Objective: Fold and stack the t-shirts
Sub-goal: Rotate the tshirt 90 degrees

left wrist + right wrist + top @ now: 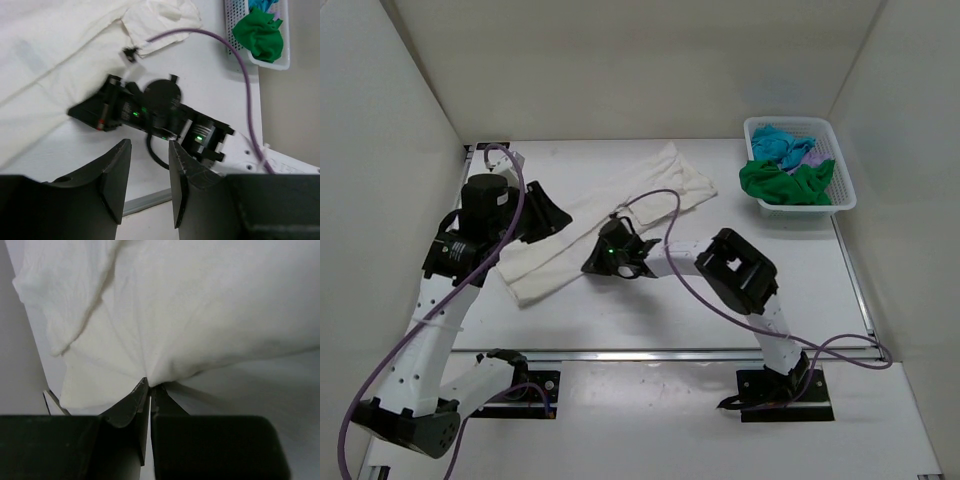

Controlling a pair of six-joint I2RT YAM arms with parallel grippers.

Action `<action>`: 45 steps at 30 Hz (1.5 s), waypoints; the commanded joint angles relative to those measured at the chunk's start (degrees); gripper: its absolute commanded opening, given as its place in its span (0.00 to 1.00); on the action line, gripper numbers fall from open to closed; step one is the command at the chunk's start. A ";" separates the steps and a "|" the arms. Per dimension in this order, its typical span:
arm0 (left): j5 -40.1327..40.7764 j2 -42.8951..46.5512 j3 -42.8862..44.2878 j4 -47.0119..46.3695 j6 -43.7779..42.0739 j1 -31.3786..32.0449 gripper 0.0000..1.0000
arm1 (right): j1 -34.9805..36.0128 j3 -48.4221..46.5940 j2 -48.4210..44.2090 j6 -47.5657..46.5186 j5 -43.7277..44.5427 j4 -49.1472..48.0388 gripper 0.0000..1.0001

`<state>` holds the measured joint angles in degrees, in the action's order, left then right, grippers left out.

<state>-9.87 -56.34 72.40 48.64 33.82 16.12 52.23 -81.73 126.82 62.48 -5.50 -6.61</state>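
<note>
The cream-white t-shirt (620, 205) lies as a long folded strip running diagonally across the table. It also shows in the left wrist view (60, 45) and fills the right wrist view (200, 315). My right gripper (592, 262) (150, 386) is shut on the shirt's near edge, and the cloth bunches into creases at the pinch. My left gripper (552, 218) (149, 172) is open and empty, hovering over the strip's left part. The green t-shirt (785, 182) (260, 37), the turquoise-blue one (778, 143) and the pale lilac one (812, 155) lie crumpled in the basket.
The white lattice basket (848, 190) (282, 62) stands at the back right against the wall. A purple cable (670, 215) (240, 55) loops from the right arm over the shirt's right end. White walls close in the table on three sides.
</note>
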 commanded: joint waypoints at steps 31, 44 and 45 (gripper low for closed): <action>-2.34 -76.26 39.71 -25.17 -13.09 4.28 0.75 | -18.66 38.68 -47.37 -28.20 -17.62 25.06 0.28; -7.96 -89.39 50.91 -27.89 -7.65 6.91 0.24 | -18.91 35.68 -50.44 -26.44 -17.44 29.02 0.27; -8.23 -89.30 50.56 -28.68 -5.28 5.95 0.14 | -19.35 36.11 -50.80 -26.44 -17.44 29.02 0.28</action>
<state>-15.64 -146.32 122.04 20.95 24.99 22.28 33.95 -44.38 78.63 36.07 -22.26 21.50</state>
